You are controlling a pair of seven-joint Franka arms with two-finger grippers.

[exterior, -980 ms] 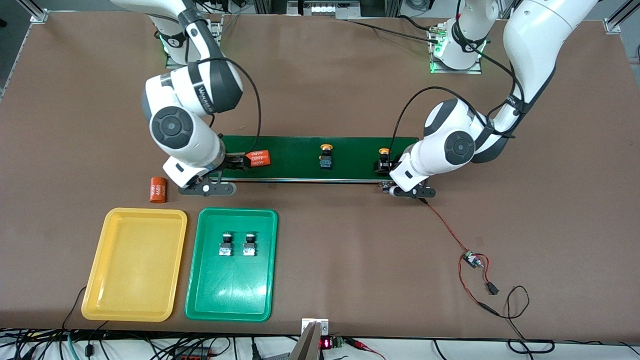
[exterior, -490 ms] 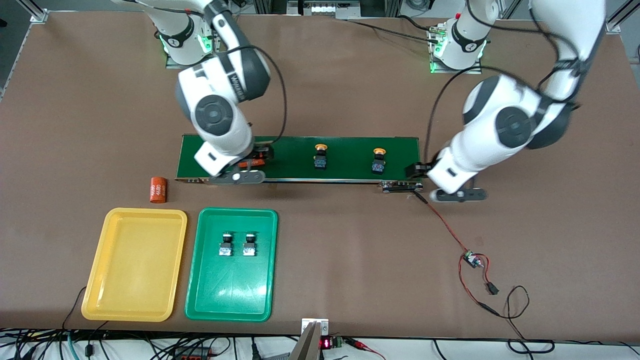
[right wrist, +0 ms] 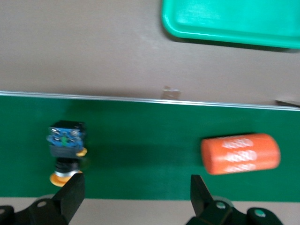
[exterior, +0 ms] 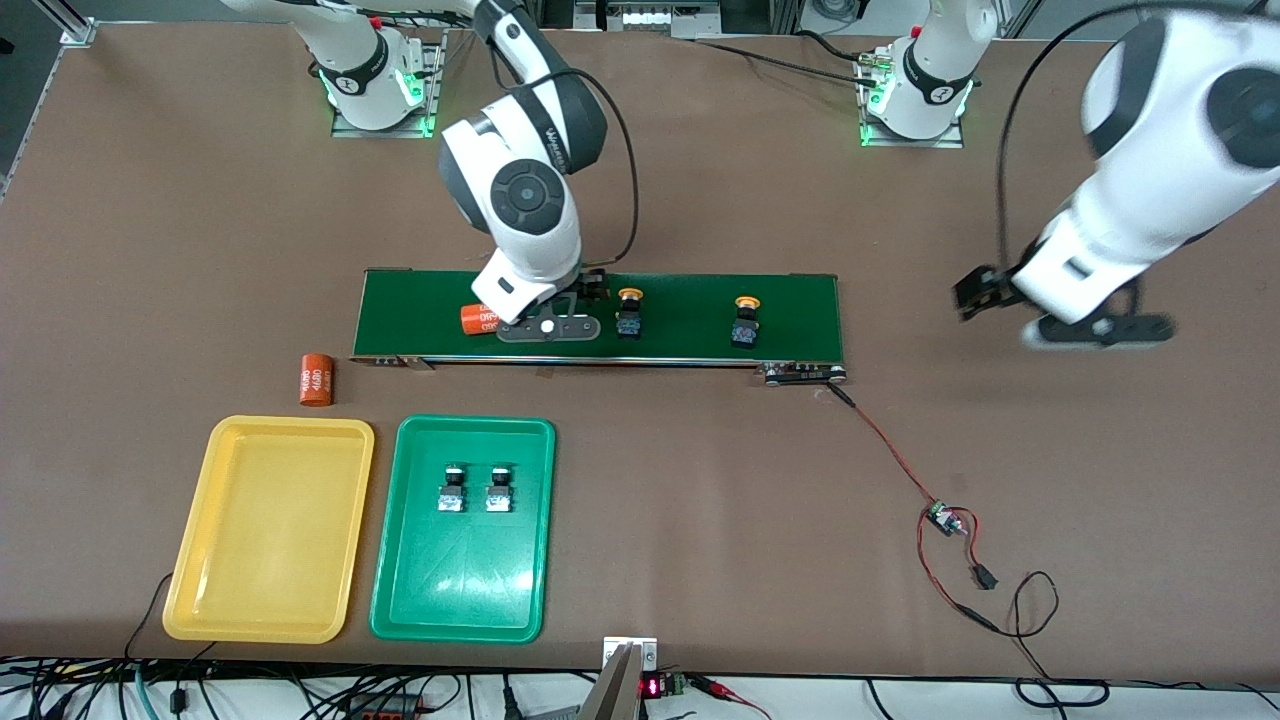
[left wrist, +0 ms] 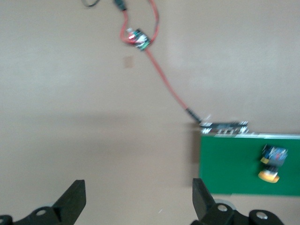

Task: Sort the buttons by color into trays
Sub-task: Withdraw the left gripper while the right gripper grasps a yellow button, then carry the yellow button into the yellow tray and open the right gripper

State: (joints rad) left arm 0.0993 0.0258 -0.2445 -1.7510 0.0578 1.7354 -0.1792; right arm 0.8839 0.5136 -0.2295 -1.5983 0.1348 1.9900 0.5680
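Inside green tray [exterior: 461, 590]: two buttons [exterior: 452, 489]; yellow tray [exterior: 262, 602] holds nothing.

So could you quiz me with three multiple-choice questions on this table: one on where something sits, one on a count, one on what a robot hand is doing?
1. Where are the two yellow-capped buttons?
A. on the dark-green belt
B. in the yellow tray
C. on the bare table

2. How many buttons lie in the green tray?
A. none
B. two
C. four

3. The left gripper is:
A. shut on a button
B. shut on a cable
C. open and holding nothing

Key: 1 A, both stand on the belt. 2 B, a pair lies side by side there. 3 C, its fingers stand apart over the table, nothing between them.
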